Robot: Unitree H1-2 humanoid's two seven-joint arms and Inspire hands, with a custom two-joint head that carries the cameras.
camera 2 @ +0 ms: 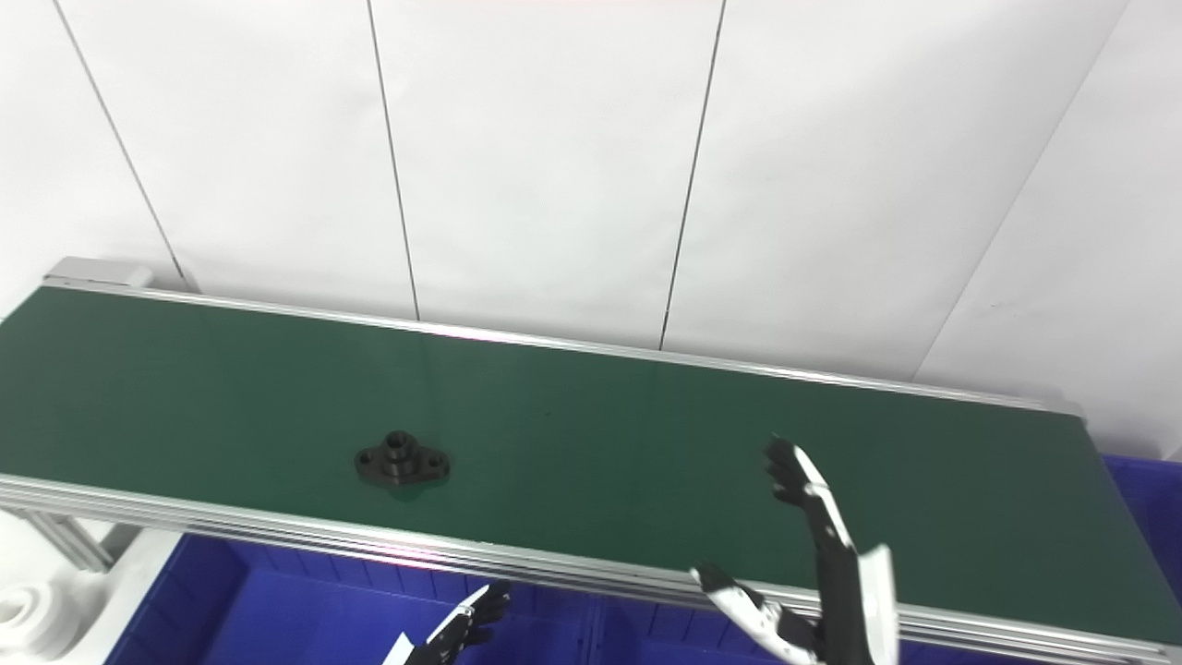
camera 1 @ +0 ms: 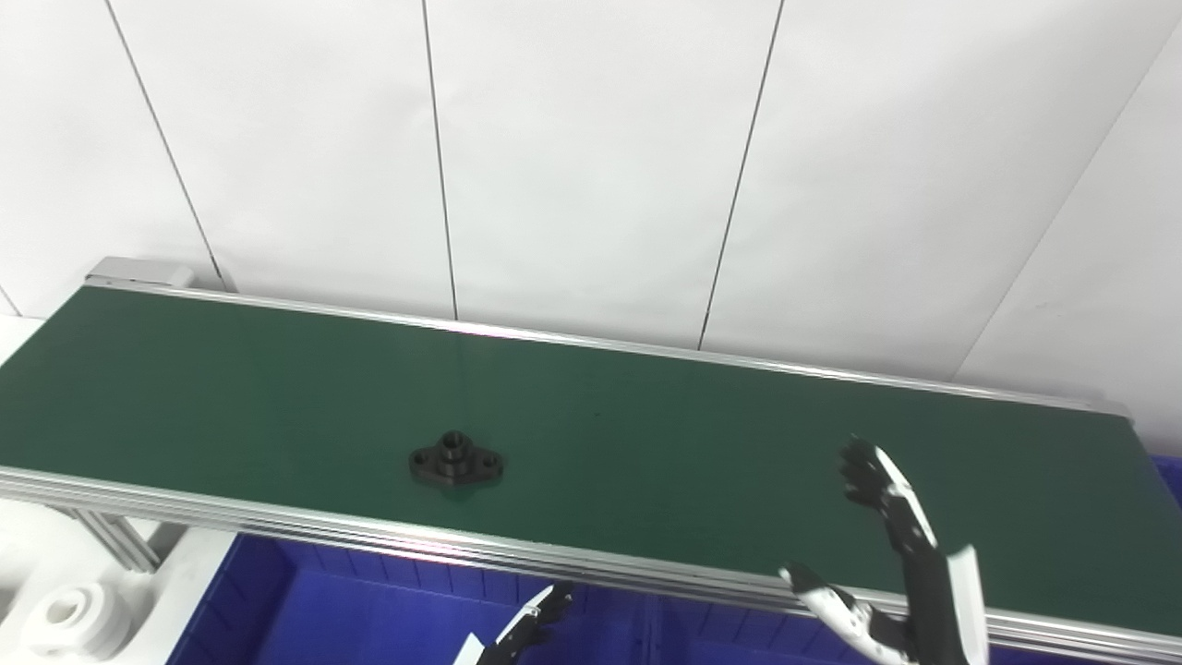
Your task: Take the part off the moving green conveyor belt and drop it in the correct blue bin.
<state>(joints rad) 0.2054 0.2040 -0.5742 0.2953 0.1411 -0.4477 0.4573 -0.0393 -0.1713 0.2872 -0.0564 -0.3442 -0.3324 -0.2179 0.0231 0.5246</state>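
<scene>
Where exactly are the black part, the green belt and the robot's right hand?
black part [camera 1: 456, 459], left eye view, on its raised central hub.
green belt [camera 1: 693, 434], left eye view, on bare belt surface.
right hand [camera 2: 813, 554], right eye view, between thumb and spread fingers.

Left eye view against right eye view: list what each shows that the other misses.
Only the left eye view shows the whole white ring-shaped part at bottom left; the right eye view crops it at the edge. Only the right eye view shows more of the blue bin beyond the belt's right end. Both share the green conveyor belt, the black part lying on it, the open right hand raised over its near side, and the left hand low over the blue bins.
</scene>
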